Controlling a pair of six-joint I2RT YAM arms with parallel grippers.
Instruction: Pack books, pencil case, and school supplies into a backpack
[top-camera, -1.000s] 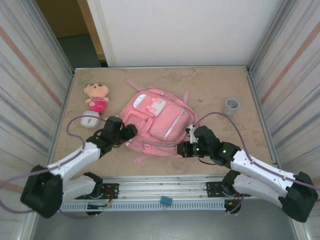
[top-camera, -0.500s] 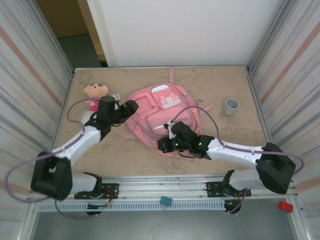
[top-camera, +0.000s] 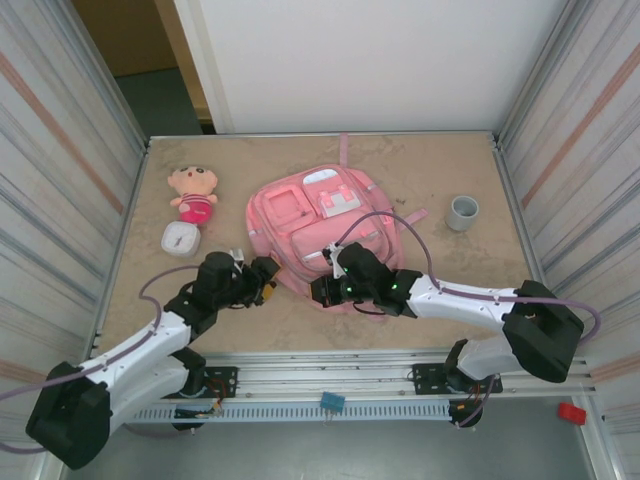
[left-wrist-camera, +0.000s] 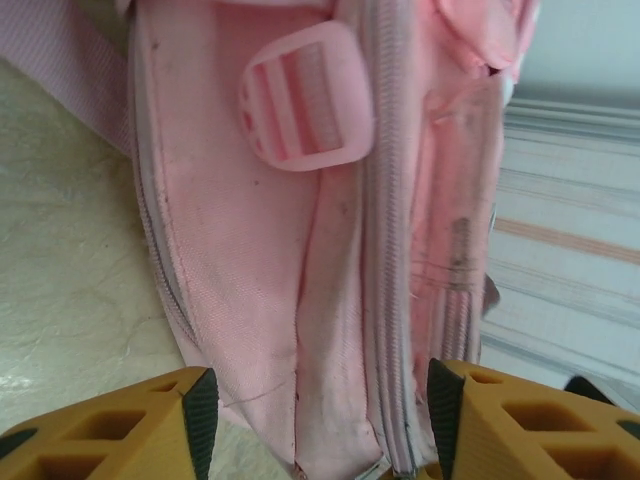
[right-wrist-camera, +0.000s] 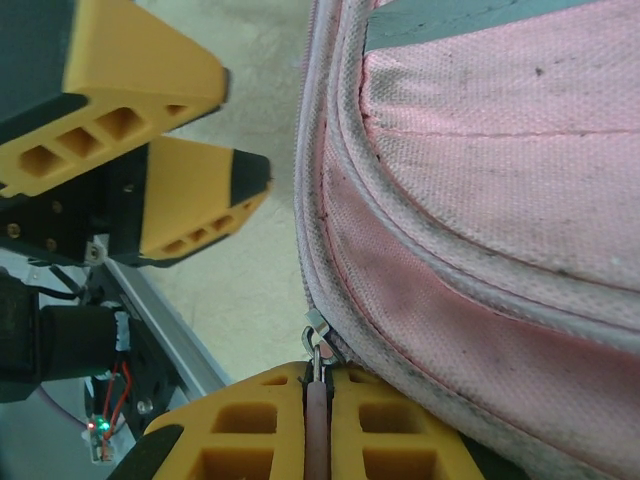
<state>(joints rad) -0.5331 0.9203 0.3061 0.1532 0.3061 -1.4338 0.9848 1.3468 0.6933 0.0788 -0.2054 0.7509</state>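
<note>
The pink backpack (top-camera: 320, 222) lies flat in the middle of the table, front pockets up. My right gripper (top-camera: 322, 291) sits at its near edge, shut on the zipper pull (right-wrist-camera: 316, 400) of the zipper running round that edge (right-wrist-camera: 318, 215). My left gripper (top-camera: 266, 277) is open at the backpack's near left corner. Pink fabric and a zipper line (left-wrist-camera: 385, 300) lie between its fingertips (left-wrist-camera: 200, 408), under a pink strap buckle (left-wrist-camera: 305, 105). The left gripper (right-wrist-camera: 240, 135) also appears in the right wrist view, close beside the bag. Books, pencil case and school supplies are out of view.
A pink-and-tan plush doll (top-camera: 192, 193) and a small white round item (top-camera: 180, 238) lie left of the backpack. A short grey cylinder (top-camera: 462, 212) stands at the right. Metal walls close both sides, and a rail (top-camera: 320, 372) runs along the near edge.
The backpack has turned and shifted back. My left gripper has come down from beside the doll to the bag's near left corner, uncovering the white round item. My right gripper moved left.
</note>
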